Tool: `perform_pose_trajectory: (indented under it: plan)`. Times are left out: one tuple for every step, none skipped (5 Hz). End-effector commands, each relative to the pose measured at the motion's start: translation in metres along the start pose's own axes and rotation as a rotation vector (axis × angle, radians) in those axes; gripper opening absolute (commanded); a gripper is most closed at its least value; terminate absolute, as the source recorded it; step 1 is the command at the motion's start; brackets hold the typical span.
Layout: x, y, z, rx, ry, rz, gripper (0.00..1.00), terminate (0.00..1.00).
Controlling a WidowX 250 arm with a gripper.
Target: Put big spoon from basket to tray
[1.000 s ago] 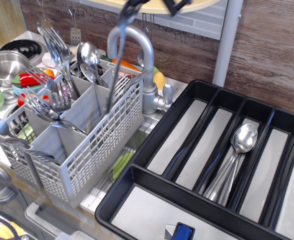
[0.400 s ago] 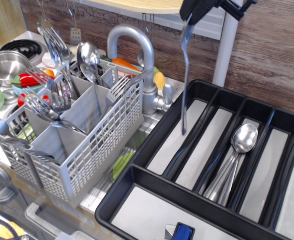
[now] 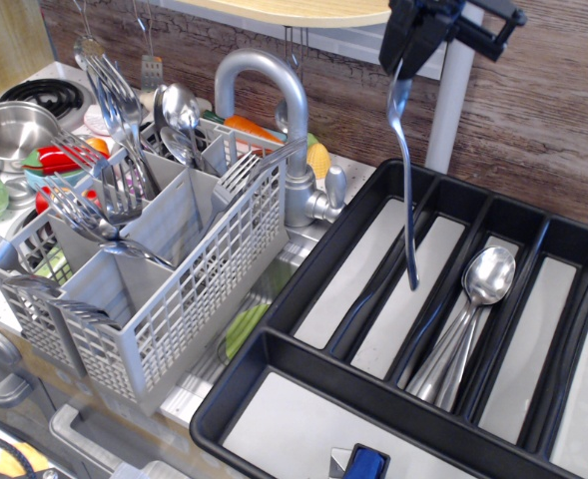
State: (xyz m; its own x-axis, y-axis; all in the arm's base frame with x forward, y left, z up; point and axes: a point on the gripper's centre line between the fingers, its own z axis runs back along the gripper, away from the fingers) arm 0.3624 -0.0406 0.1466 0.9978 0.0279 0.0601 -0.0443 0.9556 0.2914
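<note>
My gripper is at the top of the view, shut on the bowl end of the big spoon. The spoon hangs almost straight down, handle tip low. The tip sits above the tray's second long compartment. The black tray fills the right half of the view. Several spoons lie in its third compartment. The grey grid basket stands at the left, holding forks and a few spoons.
A grey faucet arches between basket and tray. A white post stands behind the tray by my gripper. A steel pot and toy vegetables lie at the far left. A blue object sits in the tray's front compartment.
My gripper has carried the big spoon to the right, from above the basket to over the tray's long compartments. Nothing else has moved.
</note>
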Motion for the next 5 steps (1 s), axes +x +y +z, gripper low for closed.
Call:
perform_pose_trajectory:
  plan:
    - [-0.003, -0.008, -0.003, -0.078, -0.049, 0.023, 0.00, 0.00]
    - [-0.010, -0.014, -0.011, -0.124, -0.012, 0.052, 0.00, 0.00]
    - [-0.021, -0.012, -0.028, -0.164, 0.039, 0.053, 0.00, 0.00]
    - [-0.024, -0.021, -0.045, -0.166, 0.064, 0.110, 0.00, 0.00]
    - [-0.025, -0.031, -0.059, -0.019, 0.074, 0.159, 0.00, 0.00]
